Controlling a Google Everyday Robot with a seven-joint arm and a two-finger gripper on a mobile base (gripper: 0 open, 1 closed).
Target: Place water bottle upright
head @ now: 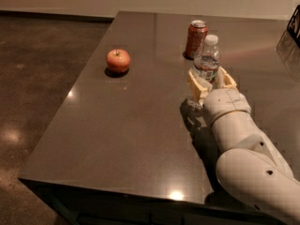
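The water bottle is clear with a white cap and a label band. It stands upright on the dark table, right of centre. My gripper reaches in from the lower right. Its two tan fingers sit on either side of the bottle's lower body, opening. The bottle's base, beside my wrist, appears to rest on the tabletop.
An orange-red soda can stands just behind the bottle, close to it. A red apple lies to the left. A dark object sits at the far right edge. The table's left and front edges drop to the floor.
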